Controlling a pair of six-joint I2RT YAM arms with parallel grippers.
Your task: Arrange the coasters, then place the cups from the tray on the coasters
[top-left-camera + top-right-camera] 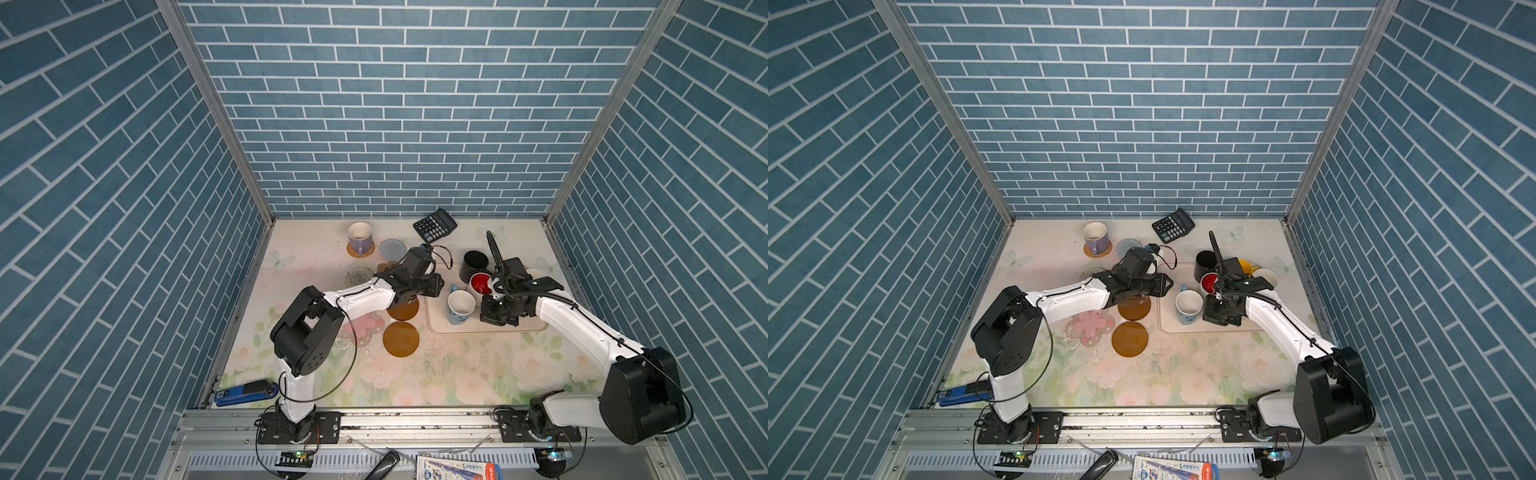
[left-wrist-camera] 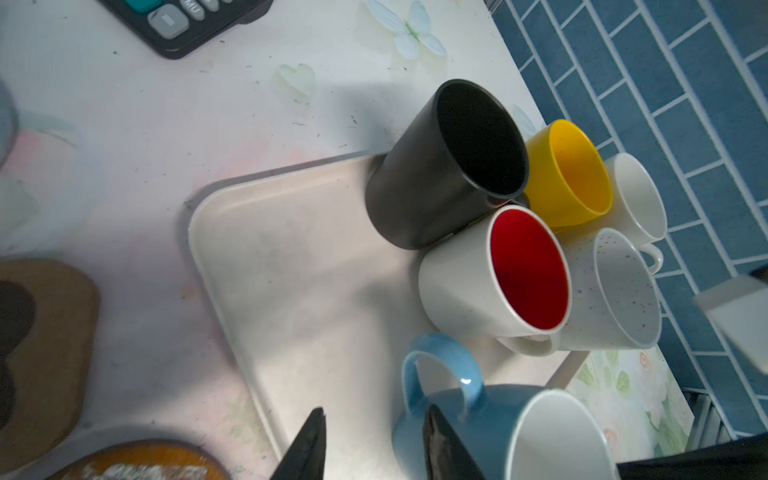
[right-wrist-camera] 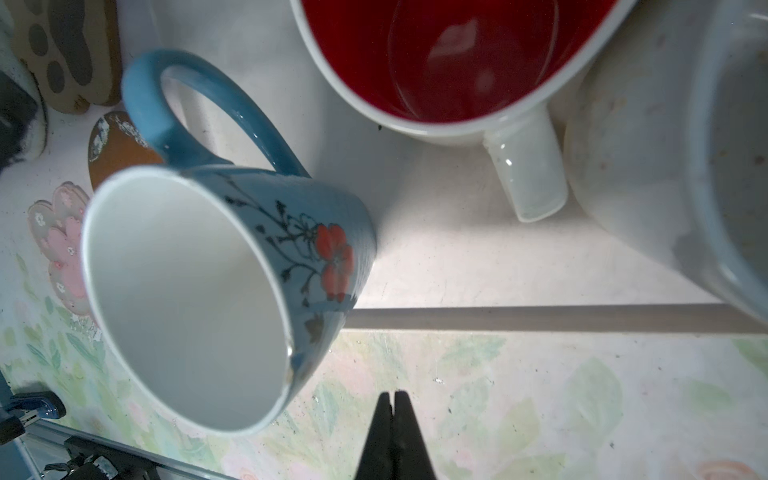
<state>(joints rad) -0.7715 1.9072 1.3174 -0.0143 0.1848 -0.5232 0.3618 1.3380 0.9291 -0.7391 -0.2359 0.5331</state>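
The tray point(image 1: 478, 328) holds the pale blue mug point(image 1: 460, 306), black mug point(image 1: 474, 266), red-lined white mug point(image 1: 481, 283), yellow mug point(image 2: 573, 174) and two cream-white mugs point(image 2: 636, 195). My left gripper point(image 2: 374, 415) is open over the tray floor, its fingers still short of the blue mug. My right gripper point(image 3: 392, 399) is shut and empty, just off the tray's front edge beside the blue mug point(image 3: 187, 299). The lavender mug point(image 1: 360, 237) stands on the woven coaster point(image 1: 360, 250). Blue-grey point(image 1: 392, 248), lacy point(image 1: 359, 276), flowery point(image 1: 365, 326) and two amber coasters point(image 1: 402, 338) lie left of the tray.
A black calculator point(image 1: 435, 225) lies at the back beside the tray. The brown paw coaster point(image 2: 45, 340) is mostly under my left arm. A blue stapler point(image 1: 247, 392) sits at the front left corner. Blue brick walls close in three sides.
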